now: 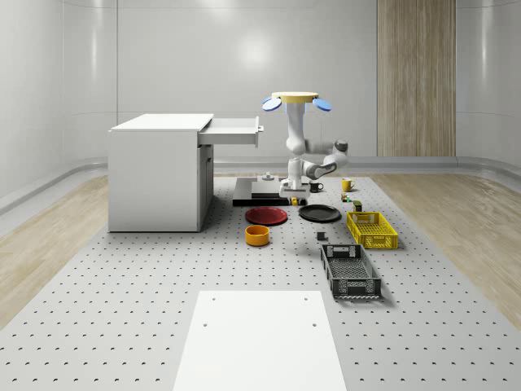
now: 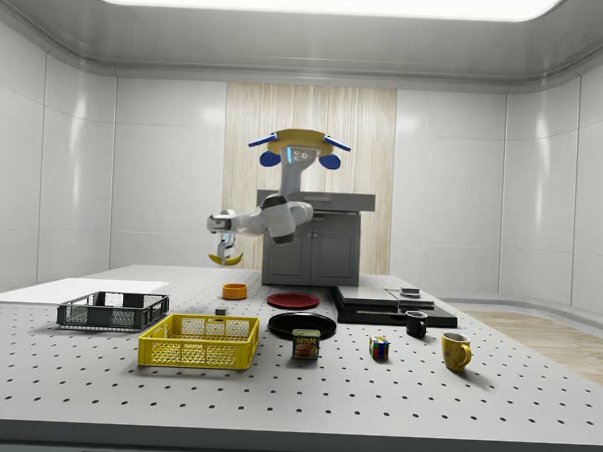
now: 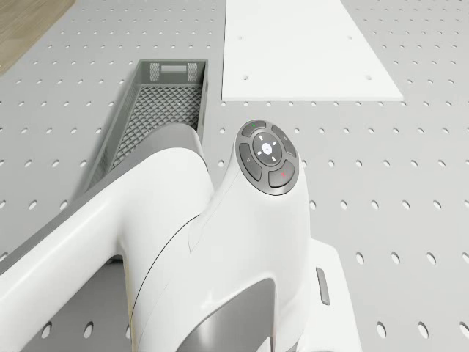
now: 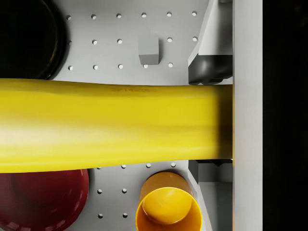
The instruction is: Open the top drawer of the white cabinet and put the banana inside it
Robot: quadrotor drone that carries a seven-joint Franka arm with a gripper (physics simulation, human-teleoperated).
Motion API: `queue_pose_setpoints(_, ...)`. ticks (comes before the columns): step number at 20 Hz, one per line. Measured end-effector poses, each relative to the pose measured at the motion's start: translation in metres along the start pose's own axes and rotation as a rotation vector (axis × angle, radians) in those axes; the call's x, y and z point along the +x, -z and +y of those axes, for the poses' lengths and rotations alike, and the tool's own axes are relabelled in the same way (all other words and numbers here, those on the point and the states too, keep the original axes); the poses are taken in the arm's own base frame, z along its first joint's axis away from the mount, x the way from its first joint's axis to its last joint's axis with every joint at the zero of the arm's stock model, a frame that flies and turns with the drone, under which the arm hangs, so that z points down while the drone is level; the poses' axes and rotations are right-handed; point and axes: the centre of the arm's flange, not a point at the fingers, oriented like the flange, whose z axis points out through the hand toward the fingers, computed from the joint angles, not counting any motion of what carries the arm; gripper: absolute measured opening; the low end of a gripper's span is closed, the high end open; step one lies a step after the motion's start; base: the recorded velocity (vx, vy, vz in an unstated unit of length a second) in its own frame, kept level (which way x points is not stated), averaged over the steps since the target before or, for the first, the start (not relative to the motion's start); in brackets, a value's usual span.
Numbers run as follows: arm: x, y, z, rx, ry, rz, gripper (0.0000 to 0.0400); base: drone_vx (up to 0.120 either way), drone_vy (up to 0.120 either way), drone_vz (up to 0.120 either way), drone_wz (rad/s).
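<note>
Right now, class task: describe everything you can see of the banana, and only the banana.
The banana is plain bright yellow, smooth-skinned and gently curved. It hangs in the air, clamped in the gripper, lying crosswise between the fingers, well above the perforated table. Below it sit a red plate, an orange bowl and a black plate. Nothing else touches it.

My whole-scene camera looks down the desk [image 1: 122, 293] from afar; the side one faces across it, level; the drone [image 1: 296, 98] is separate.
</note>
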Motion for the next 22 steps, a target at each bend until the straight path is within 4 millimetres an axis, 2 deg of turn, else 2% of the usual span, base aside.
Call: queue_pose_setpoints(22,0.0,0.0001,0.0,0.0,0.0,0.0,0.0201,-0.12,0.0,0.12,0.0)
